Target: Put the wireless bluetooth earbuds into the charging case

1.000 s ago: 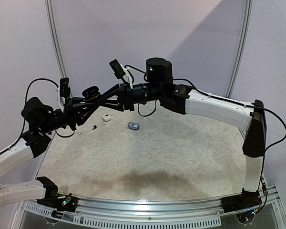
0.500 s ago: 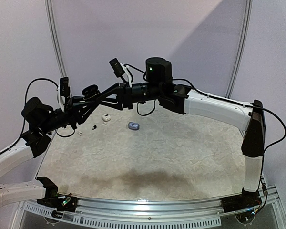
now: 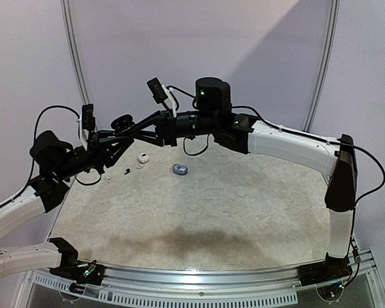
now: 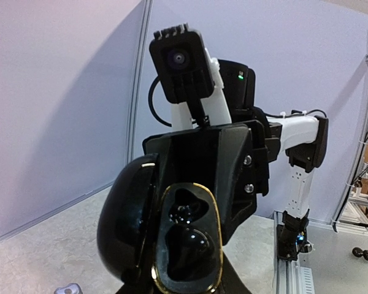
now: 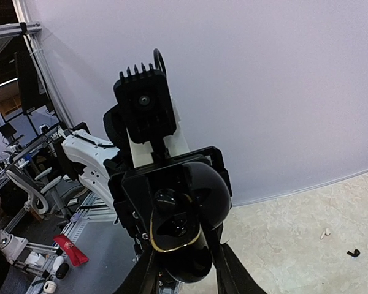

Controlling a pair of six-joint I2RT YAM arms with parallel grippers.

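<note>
My left claw (image 3: 117, 131) was clenched on the black charging case (image 4: 165, 239), holding it raised above the far left part of the table (image 3: 212, 212). The case stood open. Its domed lid (image 4: 126, 214) was swung to one side, and a thin gold rim (image 4: 161, 211) ran around the base. Inside that rim were two glossy black hollows, one above the other. They were too dark and shiny for me to tell whether a bud sat in either.

My right claw (image 5: 185, 272) met the case from the opposite side. Its fingers (image 5: 228, 272) straddled the case's lower end, but I could not tell whether they pinched it or only stood beside it.

The wireless bluetooth earbuds (image 5: 353, 252) lay loose on the table below, well apart from the case. In the right wrist view I saw a black one with two small white ones near it. Close to them from above sat a white rounded piece (image 3: 142, 157). A bluish-grey rounded piece (image 3: 180, 169) lay a little to its right. A green light (image 3: 204, 92) glowed on my right arm's motor housing.
</note>
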